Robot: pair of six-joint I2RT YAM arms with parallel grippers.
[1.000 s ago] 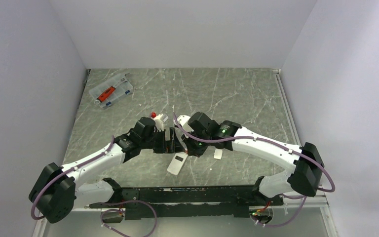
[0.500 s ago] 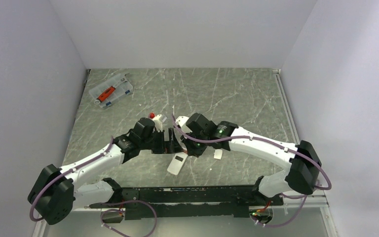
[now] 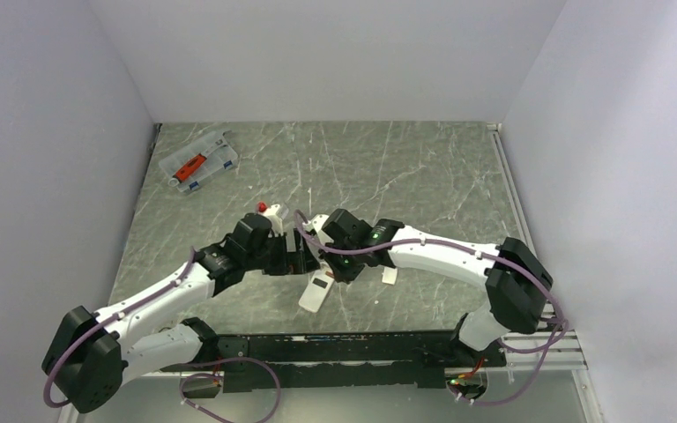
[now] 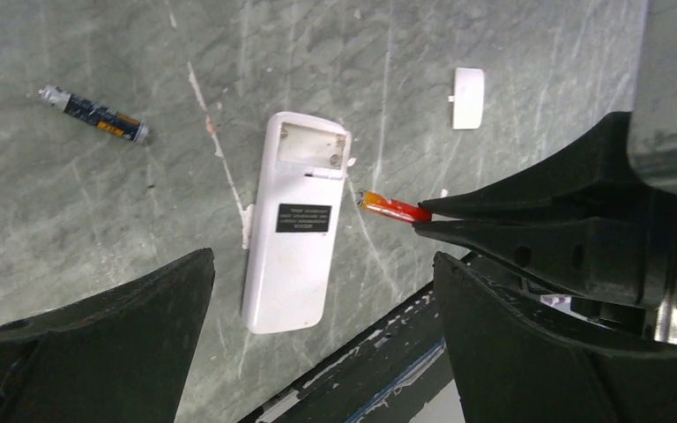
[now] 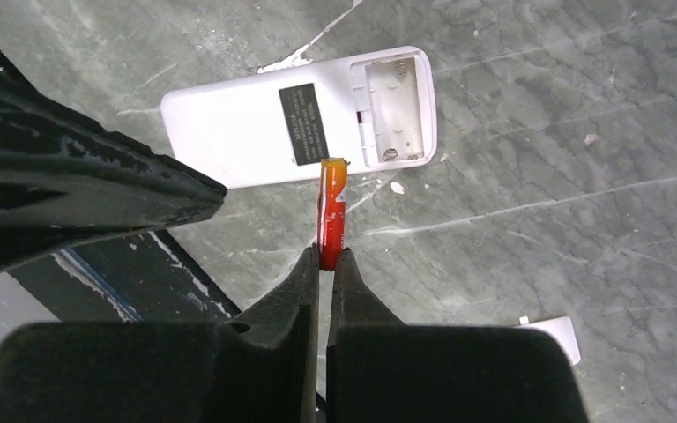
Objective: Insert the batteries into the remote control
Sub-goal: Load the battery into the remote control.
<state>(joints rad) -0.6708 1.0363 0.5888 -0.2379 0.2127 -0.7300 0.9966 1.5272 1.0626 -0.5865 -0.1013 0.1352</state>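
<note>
The table top (image 3: 423,167) is dark grey-green stone, or something made to look like stone (I cannot tell which), with thin white lines running all over it. Close up, a few pale scratches (image 4: 203,110) show on it. Three plain walls stand round the table: the back wall (image 3: 335,53), the left wall (image 3: 44,132) and the right wall (image 3: 617,132). All are white with a little purple in them. A thin silver strip (image 3: 512,198) runs along the table's right edge. The light is soft and even, with only faint shadows.
</note>
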